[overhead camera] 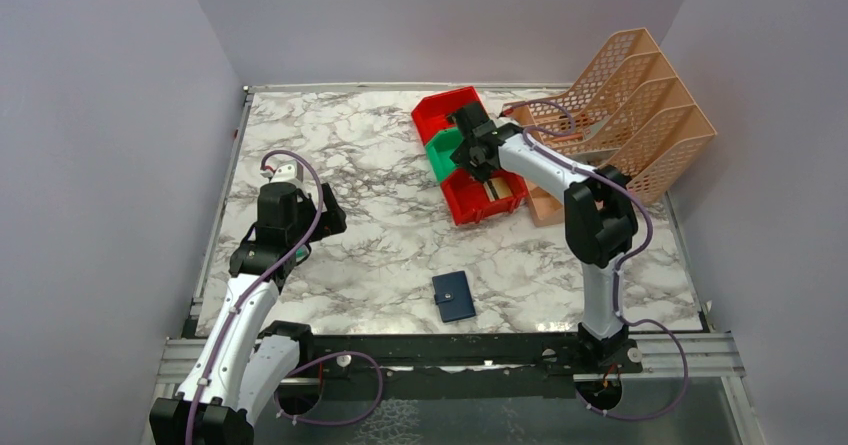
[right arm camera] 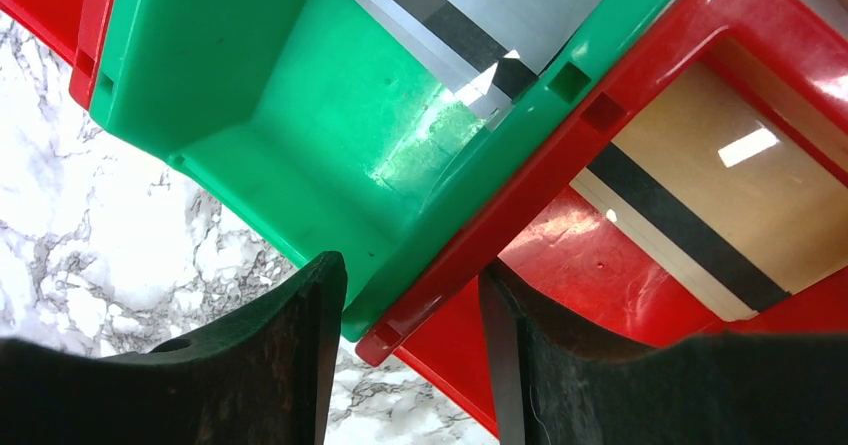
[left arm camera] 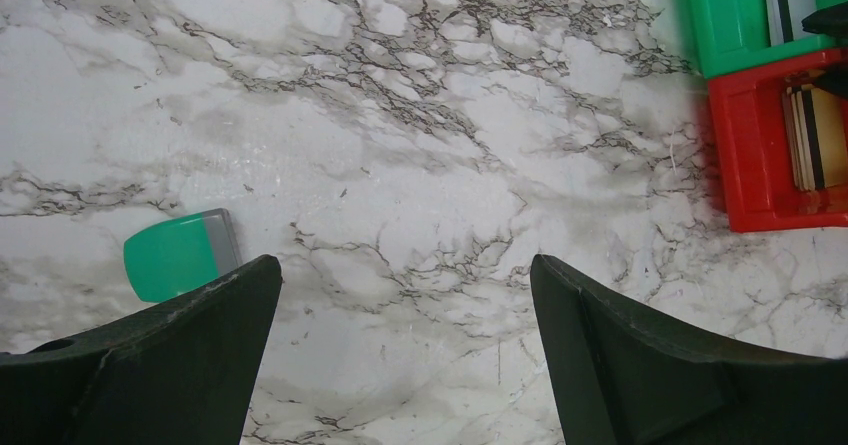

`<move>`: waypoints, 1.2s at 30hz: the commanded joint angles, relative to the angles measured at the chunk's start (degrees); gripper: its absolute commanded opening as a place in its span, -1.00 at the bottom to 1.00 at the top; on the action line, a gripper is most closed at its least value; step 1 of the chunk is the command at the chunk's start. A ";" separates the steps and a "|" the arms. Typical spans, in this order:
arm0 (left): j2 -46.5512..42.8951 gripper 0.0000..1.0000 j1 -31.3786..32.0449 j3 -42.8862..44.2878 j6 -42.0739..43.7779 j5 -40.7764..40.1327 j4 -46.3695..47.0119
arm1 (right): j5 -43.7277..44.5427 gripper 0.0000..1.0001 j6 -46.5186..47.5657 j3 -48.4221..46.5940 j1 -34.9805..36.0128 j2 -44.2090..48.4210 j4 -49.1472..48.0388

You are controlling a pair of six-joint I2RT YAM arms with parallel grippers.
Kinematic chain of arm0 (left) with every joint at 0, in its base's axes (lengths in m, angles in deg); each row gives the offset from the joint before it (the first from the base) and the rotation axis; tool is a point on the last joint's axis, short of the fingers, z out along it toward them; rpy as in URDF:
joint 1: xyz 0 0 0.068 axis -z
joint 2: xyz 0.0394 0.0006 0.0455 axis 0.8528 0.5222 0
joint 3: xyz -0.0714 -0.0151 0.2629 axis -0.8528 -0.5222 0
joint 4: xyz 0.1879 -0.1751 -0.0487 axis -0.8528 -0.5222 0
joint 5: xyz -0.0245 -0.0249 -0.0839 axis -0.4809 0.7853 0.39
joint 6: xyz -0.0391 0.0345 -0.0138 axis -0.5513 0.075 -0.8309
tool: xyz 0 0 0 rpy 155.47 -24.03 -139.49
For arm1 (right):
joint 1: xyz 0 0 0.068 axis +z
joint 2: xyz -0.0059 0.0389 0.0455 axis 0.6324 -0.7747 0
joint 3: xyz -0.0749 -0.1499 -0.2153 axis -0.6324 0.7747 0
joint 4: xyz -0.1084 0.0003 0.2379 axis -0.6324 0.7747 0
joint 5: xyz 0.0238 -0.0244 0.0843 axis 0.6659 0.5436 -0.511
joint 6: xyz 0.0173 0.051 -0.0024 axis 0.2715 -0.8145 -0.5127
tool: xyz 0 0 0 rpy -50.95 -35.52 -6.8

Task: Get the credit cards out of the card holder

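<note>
from the top view we see the card holder (overhead camera: 454,296) lying shut on the marble table (overhead camera: 380,165), near the front edge between the two arm bases, well apart from both grippers. neither wrist camera catches it at all.

the right gripper (overhead camera: 482,153) hangs over the row of plastic bins near the middle of the table, next to a peach mesh file rack (overhead camera: 630,105). the overhead shot can't tell us much about its jaws, but the right wrist view does: the right gripper (right arm camera: 412,270) has its fingers spread with nothing pinched, sitting above the wall where the green bin (right arm camera: 270,95) meets the near red bin (right arm camera: 600,265). that same view shows a silver-grey card (right arm camera: 480,15) with a black stripe lying in the green bin, and a gold card (right arm camera: 720,195) with a black stripe lying in the near red bin. from above we only make out a tan patch in that bin.

the left gripper (overhead camera: 330,220) is over bare marble on the left side. in the left wrist view the left gripper (left arm camera: 405,270) is wide apart and empty, and we get a teal block (left arm camera: 175,255) with a grey end just beside one finger, plus both bins at the right edge.
</note>
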 commanded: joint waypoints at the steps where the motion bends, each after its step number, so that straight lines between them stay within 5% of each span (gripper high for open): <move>1: -0.08 0.98 -0.30 0.71 0.84 -0.61 0.18 | -2.63 0.07 1.73 3.14 -0.06 1.56 0.43; 29: 0.40 0.98 -0.31 0.62 0.67 -0.36 0.19 | -6.16 0.01 20.35 18.86 8.83 11.84 -4.94; 36: 0.46 0.98 -0.34 0.71 0.58 -0.32 0.18 | -12.07 0.01 29.93 25.99 11.85 16.58 -13.12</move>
